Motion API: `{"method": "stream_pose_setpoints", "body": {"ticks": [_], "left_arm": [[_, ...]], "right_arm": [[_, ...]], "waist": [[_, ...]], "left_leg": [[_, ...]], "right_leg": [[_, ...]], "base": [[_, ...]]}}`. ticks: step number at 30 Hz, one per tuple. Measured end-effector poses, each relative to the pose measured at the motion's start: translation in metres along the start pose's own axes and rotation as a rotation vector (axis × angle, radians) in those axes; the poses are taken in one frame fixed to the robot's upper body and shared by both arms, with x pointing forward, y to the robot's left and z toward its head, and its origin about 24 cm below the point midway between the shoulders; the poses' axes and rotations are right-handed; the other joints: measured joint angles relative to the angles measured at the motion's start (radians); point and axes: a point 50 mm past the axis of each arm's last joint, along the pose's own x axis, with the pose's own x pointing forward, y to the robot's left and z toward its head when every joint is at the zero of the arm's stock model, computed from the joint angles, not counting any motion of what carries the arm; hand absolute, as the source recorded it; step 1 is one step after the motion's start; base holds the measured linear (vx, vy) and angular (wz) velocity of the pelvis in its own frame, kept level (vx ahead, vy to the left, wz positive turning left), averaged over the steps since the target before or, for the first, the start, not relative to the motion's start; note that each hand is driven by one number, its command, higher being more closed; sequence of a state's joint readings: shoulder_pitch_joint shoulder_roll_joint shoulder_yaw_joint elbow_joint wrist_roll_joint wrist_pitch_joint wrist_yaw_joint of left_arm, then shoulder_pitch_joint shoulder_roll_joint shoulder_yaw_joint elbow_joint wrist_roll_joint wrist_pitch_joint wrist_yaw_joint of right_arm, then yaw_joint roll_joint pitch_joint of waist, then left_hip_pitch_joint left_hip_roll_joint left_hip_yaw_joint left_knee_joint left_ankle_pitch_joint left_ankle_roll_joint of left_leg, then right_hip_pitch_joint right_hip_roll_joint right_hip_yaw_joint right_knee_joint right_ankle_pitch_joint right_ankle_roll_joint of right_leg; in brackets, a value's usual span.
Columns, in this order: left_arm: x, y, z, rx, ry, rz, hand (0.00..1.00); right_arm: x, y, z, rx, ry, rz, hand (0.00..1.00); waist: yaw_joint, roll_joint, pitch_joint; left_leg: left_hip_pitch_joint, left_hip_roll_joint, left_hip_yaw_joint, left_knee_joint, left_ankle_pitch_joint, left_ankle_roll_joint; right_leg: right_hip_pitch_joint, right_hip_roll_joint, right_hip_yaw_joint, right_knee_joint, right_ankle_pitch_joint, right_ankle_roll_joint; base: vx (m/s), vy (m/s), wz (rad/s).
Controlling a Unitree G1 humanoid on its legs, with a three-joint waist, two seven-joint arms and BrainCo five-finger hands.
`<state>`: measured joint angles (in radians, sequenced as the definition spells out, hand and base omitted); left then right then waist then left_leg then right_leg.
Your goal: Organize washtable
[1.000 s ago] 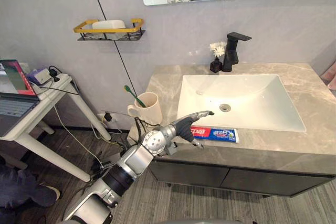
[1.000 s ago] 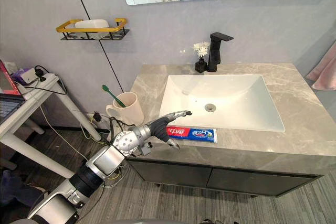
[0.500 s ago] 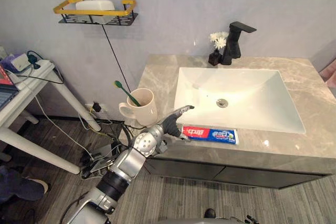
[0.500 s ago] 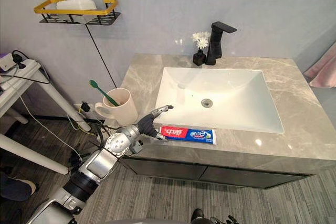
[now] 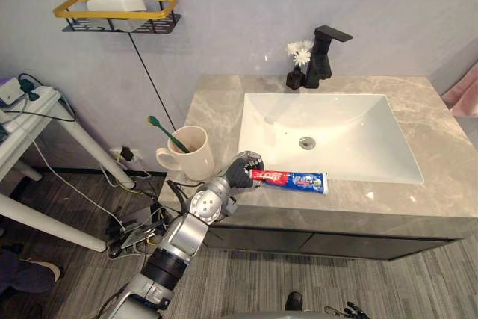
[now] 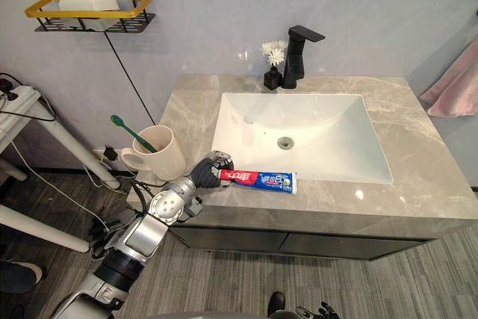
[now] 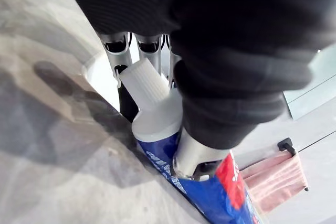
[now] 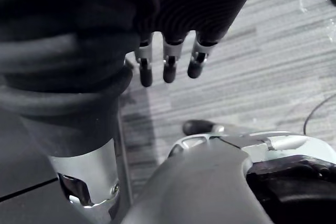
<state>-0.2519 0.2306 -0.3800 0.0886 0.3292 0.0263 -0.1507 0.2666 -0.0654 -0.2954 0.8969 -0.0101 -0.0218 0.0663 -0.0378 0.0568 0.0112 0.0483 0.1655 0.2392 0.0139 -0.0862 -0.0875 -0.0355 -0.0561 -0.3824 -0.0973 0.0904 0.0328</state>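
A red-and-blue toothpaste tube [image 5: 293, 179] lies on the grey marble counter [image 5: 441, 192], along the front rim of the white sink [image 5: 351, 173]. My left hand [image 5: 242, 170] sits at the tube's left end, its fingers curled round the white cap [image 7: 144, 81] and its thumb [image 7: 195, 157] pressed on the tube's shoulder. A cream mug [image 5: 191, 153] holding a green toothbrush [image 5: 161, 131] stands just left of that hand at the counter's corner. My right hand [image 8: 167, 64] hangs over the grey plank floor, fingers straight and holding nothing.
A black faucet [image 5: 323, 54] and a small dark vase of white flowers [image 5: 298, 66] stand behind the sink. A yellow-railed wall shelf [image 5: 116, 14] carries a white soap. A white side table [image 5: 33, 128] stands at the left, and a pink towel [image 5: 463, 93] hangs at the right.
My left hand's fingers, straight above the tube's left end before, have curled down round its cap. The camera has shifted, so the whole scene sits differently.
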Motion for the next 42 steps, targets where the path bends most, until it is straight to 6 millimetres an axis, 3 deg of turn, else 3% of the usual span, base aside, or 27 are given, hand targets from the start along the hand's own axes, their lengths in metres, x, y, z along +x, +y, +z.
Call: {"method": "stream_pose_setpoints", "body": {"ticks": [13,18,22,23,25,26,28,33,35,42], "left_arm": [[-0.001,-0.007,0.006,-0.033,-0.017,0.0,1.0],[-0.005,-0.015,0.018,-0.073,-0.056,0.029,1.0],[-0.011,-0.007,0.042,-0.108,-0.159,0.116,1.0],[-0.014,-0.004,0.051,-0.139,-0.209,0.147,1.0],[-0.017,-0.003,0.06,-0.173,-0.255,0.176,1.0],[-0.019,-0.003,0.068,-0.211,-0.304,0.19,1.0],[-0.021,-0.002,0.075,-0.22,-0.345,0.201,1.0],[-0.039,-0.009,0.076,-0.3,-0.382,0.23,1.0],[-0.042,-0.015,0.076,-0.336,-0.383,0.216,1.0],[-0.044,-0.025,0.081,-0.482,-0.41,0.207,1.0]], "right_arm": [[-0.001,0.002,0.002,0.007,-0.018,0.004,0.0],[-0.005,0.003,0.004,0.031,-0.054,0.006,0.0],[-0.012,0.018,0.035,0.023,-0.213,0.064,0.0],[-0.018,0.032,0.055,0.033,-0.309,0.116,0.0],[-0.029,0.045,0.077,0.004,-0.425,0.177,0.0],[-0.044,0.055,0.102,-0.007,-0.561,0.245,0.0],[-0.059,0.064,0.122,-0.004,-0.662,0.3,0.0],[-0.109,0.064,0.143,0.207,-0.867,0.47,0.0],[-0.121,0.063,0.152,0.303,-0.923,0.502,0.0],[-0.124,0.074,0.154,0.663,-0.875,0.566,0.0]], "waist": [[0.003,-0.005,0.004],[0.007,-0.005,0.004],[0.016,-0.003,0.003],[0.008,-0.004,0.004],[0.002,-0.002,0.004],[0.006,0.003,0.004],[0.01,0.004,0.004],[0.002,-0.001,0.007],[0.004,-0.002,0.007],[0.029,-0.003,0.005]], "left_leg": [[0.014,0.007,0.009,0.004,-0.008,-0.011],[0.014,0.009,0.016,0.009,-0.009,-0.012],[0.019,0.026,0.068,0.043,-0.036,-0.02],[0.021,0.027,0.078,0.051,-0.037,-0.02],[0.029,0.029,0.097,0.058,-0.04,-0.019],[0.033,0.033,0.121,0.06,-0.046,-0.023],[0.033,0.04,0.135,0.064,-0.055,-0.031],[0.045,0.047,0.181,0.074,-0.066,-0.031],[0.046,0.045,0.185,0.074,-0.066,-0.031],[0.033,0.04,0.173,0.092,-0.068,-0.028]], "right_leg": [[0.015,0.004,0.002,0.0,0.0,0.0],[0.012,0.006,0.01,0.0,0.0,-0.001],[-0.004,0.019,0.061,0.013,0.001,-0.002],[-0.006,0.022,0.074,0.015,0.003,-0.005],[-0.01,0.025,0.092,0.021,0.003,-0.006],[-0.025,0.031,0.113,0.033,0.001,-0.008],[-0.036,0.039,0.13,0.038,0.0,-0.008],[-0.051,0.055,0.179,0.04,0.006,-0.017],[-0.057,0.055,0.19,0.04,0.013,-0.019],[-0.058,0.053,0.188,0.034,0.034,-0.024]], "base": [[0.0,0.003,-0.01],[0.0,0.005,-0.04],[-0.01,0.006,-0.37],[-0.02,-0.006,-0.35],[-0.03,-0.004,-0.36],[-0.03,-0.004,-0.38],[-0.03,-0.007,-0.37],[-0.01,-0.011,-0.31],[-0.02,0.002,-0.2],[-0.03,0.003,0.0]]}}
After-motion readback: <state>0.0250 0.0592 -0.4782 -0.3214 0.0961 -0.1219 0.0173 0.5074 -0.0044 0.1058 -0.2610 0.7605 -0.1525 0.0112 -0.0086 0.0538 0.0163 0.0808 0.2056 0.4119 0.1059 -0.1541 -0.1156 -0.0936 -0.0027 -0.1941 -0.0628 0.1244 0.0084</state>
